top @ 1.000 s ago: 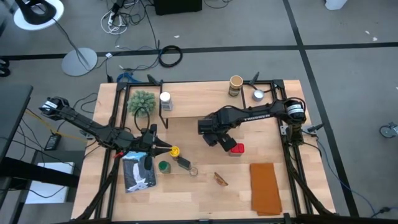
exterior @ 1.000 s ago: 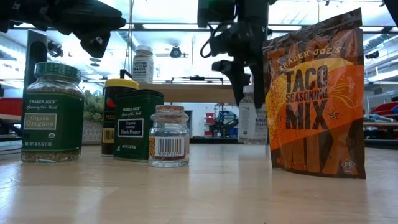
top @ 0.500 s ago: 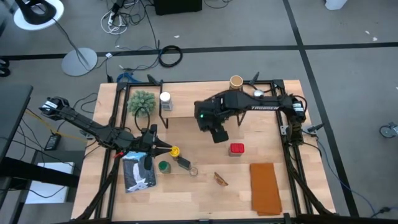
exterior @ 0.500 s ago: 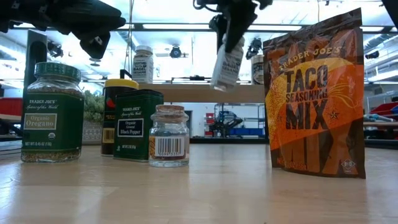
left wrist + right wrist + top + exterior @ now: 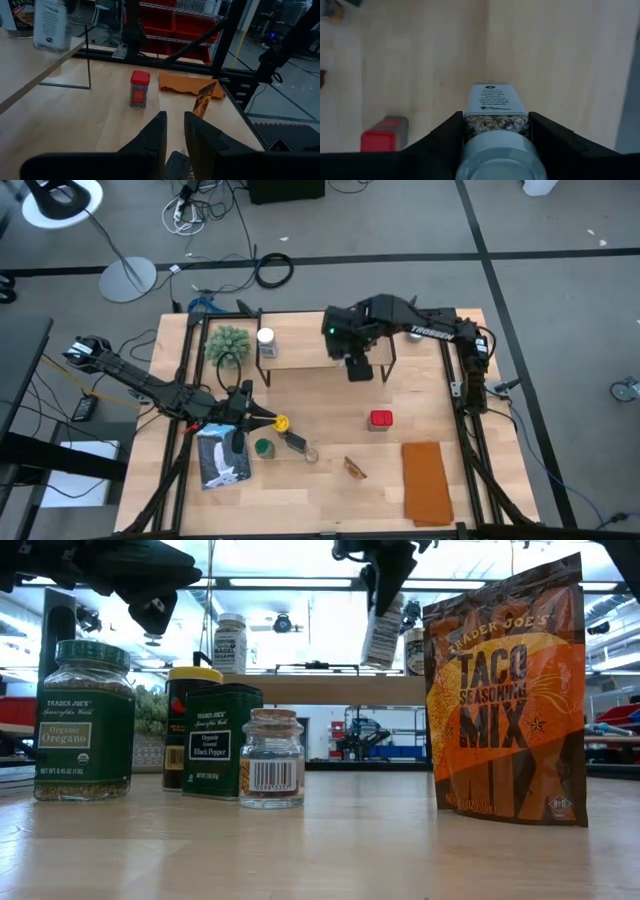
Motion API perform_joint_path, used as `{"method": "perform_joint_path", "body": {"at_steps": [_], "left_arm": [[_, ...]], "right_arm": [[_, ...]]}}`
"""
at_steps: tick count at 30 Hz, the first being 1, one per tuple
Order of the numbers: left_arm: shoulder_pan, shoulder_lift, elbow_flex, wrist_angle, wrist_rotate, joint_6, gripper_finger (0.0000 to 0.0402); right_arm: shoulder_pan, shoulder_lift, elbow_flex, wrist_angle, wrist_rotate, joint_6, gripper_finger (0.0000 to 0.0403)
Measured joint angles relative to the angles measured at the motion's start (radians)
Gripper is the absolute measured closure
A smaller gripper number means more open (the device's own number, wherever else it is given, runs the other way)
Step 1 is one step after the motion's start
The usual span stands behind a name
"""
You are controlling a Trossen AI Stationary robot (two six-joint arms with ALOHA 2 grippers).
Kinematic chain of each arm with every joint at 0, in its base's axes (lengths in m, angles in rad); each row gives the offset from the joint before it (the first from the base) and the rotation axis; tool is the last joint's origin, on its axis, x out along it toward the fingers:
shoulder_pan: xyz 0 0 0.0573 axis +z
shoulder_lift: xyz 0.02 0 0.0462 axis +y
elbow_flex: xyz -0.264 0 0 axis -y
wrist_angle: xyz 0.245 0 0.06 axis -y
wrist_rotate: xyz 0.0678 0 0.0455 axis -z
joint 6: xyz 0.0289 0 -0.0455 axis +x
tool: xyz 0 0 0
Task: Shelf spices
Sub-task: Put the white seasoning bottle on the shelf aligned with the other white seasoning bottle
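My right gripper point(image 5: 359, 368) is shut on a clear spice jar point(image 5: 383, 635) with a silver lid point(image 5: 497, 156) and a white label. It holds the jar in the air just before the shelf's front edge point(image 5: 330, 690). A white-lidded jar point(image 5: 266, 338) stands on the shelf's plank point(image 5: 300, 345). On the table stand a red tin point(image 5: 380, 419), a green-lidded oregano jar point(image 5: 82, 720), a yellow-lidded jar point(image 5: 190, 725), a black pepper tin point(image 5: 222, 740) and a small glass jar point(image 5: 272, 758). My left gripper point(image 5: 175, 134) waits above them, shut but for a narrow slit, holding nothing. My right gripper pinches the jar's upper body just under the lid point(image 5: 496, 121), one finger point(image 5: 447, 137) on each side. The fingers come from above, pointing steeply down. The jar hangs below them lid up, tilted, lifted clear of the table at about the height of the shelf top.
A taco seasoning packet point(image 5: 510, 690) stands near the front edge. An orange cloth point(image 5: 428, 480) lies at the near right and a printed card point(image 5: 222, 458) at the near left. A fuzzy green plant ball point(image 5: 228, 345) sits left of the shelf.
My right gripper has risen with the jar and gone toward the table's far edge, up to the shelf, rolling as it went. The jar, which stood on the table, now hangs lifted clear and tilted.
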Motion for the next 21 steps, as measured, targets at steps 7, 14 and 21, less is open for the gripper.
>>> {"method": "perform_joint_path", "body": {"at_steps": [7, 14, 21], "left_arm": [[0.000, 0.000, 0.000, 0.000, 0.000, 0.002, 0.0332], [0.002, 0.000, 0.000, 0.000, 0.000, 0.009, 0.0332], [0.002, 0.000, 0.000, -0.001, 0.000, 0.003, 0.0332]], "right_arm": [[-0.079, 0.000, 0.058, -0.051, 0.001, -0.009, 0.0203], [-0.087, 0.000, 0.065, -0.054, -0.022, -0.010, 0.0202], [-0.103, 0.000, 0.064, -0.054, -0.073, -0.008, 0.0202]]}}
